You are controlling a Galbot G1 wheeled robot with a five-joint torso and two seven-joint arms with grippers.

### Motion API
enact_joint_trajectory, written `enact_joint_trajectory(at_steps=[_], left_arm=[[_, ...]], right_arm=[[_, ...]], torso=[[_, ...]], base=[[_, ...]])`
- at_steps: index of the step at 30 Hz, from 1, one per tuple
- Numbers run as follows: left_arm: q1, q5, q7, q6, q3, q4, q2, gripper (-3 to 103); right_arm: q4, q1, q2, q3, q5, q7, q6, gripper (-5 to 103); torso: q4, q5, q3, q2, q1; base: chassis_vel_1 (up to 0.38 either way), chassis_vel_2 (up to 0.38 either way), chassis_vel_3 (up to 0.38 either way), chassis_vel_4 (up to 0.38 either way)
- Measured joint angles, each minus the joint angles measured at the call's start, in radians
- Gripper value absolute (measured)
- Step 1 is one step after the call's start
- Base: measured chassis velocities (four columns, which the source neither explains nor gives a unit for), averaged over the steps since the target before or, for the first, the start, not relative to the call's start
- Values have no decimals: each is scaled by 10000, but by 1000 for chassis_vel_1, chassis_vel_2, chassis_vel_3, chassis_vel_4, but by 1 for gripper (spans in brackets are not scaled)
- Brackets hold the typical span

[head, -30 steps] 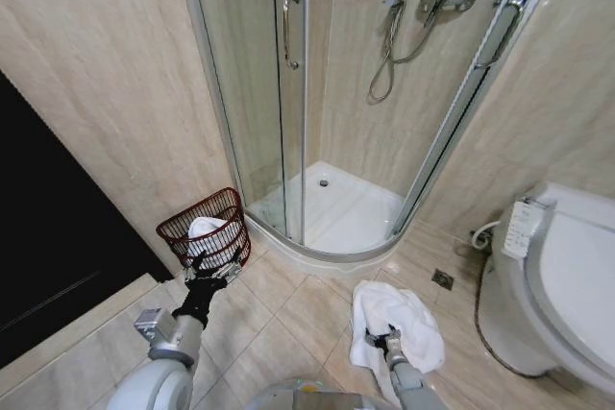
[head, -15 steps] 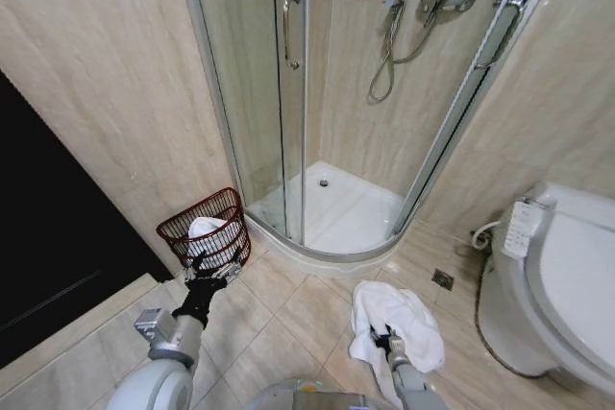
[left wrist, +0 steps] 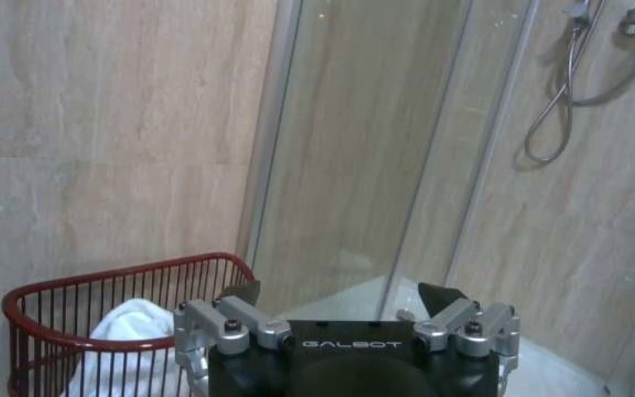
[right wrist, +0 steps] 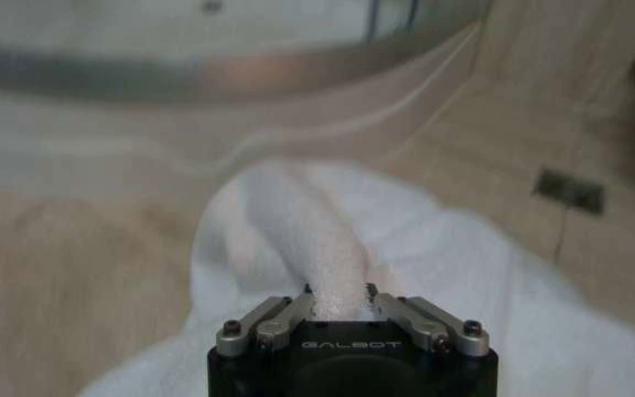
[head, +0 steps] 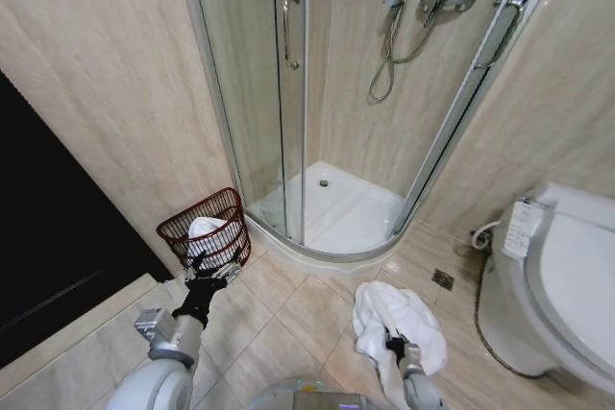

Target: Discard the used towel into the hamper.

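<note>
Head view: the right hand (head: 395, 344) sits low over the white used towel (head: 399, 319), which lies crumpled on the tiled floor (head: 288, 319) between the shower enclosure (head: 327, 141) and the toilet (head: 553, 285), well apart from the hamper (head: 205, 229). The hamper stands against the beige wall beside the shower enclosure's curved base, and another white towel (head: 205, 229) lies inside it. The left hand (head: 209, 269) hangs just in front of the hamper.

The right wrist view adds what the head view cannot resolve: a raised ridge of the used towel (right wrist: 329, 265) runs between the right hand's (right wrist: 340, 299) two fingers (right wrist: 279, 318), which are closed in on the fold and pinching it.

The left wrist view shows the left hand (left wrist: 340, 294) with its fingers spread wide and nothing between them, the red wire rim of the hamper (left wrist: 97, 285) just beyond, and the towel inside it (left wrist: 130, 327) against the beige wall.
</note>
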Motion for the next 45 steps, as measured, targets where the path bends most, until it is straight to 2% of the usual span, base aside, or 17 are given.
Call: enact_joint_trajectory(at_steps=[4, 7, 8, 11, 12, 15, 16, 18, 19, 21, 26, 29, 37, 45], left_arm=[[0, 0, 0, 0, 0, 0, 0, 97], [0, 0, 0, 0, 0, 0, 0, 97], [0, 0, 0, 0, 0, 0, 0, 97], [0, 0, 0, 0, 0, 0, 0, 97], [0, 0, 0, 0, 0, 0, 0, 97], [0, 0, 0, 0, 0, 0, 0, 97], [0, 0, 0, 0, 0, 0, 0, 97], [0, 0, 0, 0, 0, 0, 0, 97], [0, 0, 0, 0, 0, 0, 0, 97], [0, 0, 0, 0, 0, -1, 0, 97], [0, 0, 0, 0, 0, -1, 0, 97], [0, 0, 0, 0, 0, 0, 0, 97], [0, 0, 0, 0, 0, 0, 0, 97], [0, 0, 0, 0, 0, 0, 0, 97]], right_arm=[[1602, -500, 89, 487, 282, -41, -248, 7], [3300, -1064, 130, 933, 398, -206, -487, 7], [3300, -1064, 130, 933, 398, -206, -487, 7], [5402, -1787, 231, 1495, 485, -412, -671, 7], [5402, -1787, 231, 1495, 485, -412, -671, 7], [7760, -2708, 271, 2102, 737, -687, -762, 7], [7760, -2708, 271, 2102, 737, -687, -762, 7], [9103, -3244, 210, 2473, 992, -969, -810, 7], [9103, -3244, 210, 2473, 992, -969, -810, 7], [10150, -3621, 12, 2837, 1201, -1252, -819, 7], [11477, -3674, -139, 3275, 1621, -1349, -1080, 7], [12882, -3536, -204, 3618, 2132, -1429, -1653, 7], [13996, -2903, -598, 4372, 3238, -1841, -2470, 7], [14425, -2729, -715, 4885, 3850, -1917, -2526, 7]], torso=[[2, 6, 0, 0, 0], [2, 6, 1, 0, 0], [2, 6, 1, 0, 0], [2, 2, 0, 1, 1], [2, 2, 0, 1, 1], [-1, -1, 0, 2, 0], [-1, -1, 0, 2, 0], [0, 4, 0, 2, 0], [0, 4, 0, 2, 0], [-1, 5, 0, 2, 1], [2, 5, 0, 1, 1], [1, 1, 1, 2, 1], [1, 2, 1, 2, 1], [0, 4, 52, 97, 43]], base=[[0, 0, 0, 0], [0, 0, 0, 0], [0, 0, 0, 0], [0, 0, 0, 0], [0, 0, 0, 0], [0, 0, 0, 0], [0, 0, 0, 0], [0, 0, 0, 0], [0, 0, 0, 0], [0, 0, 0, 0], [0, 0, 0, 0], [0, 0, 0, 0], [0, 0, 0, 0], [0, 0, 0, 0]])
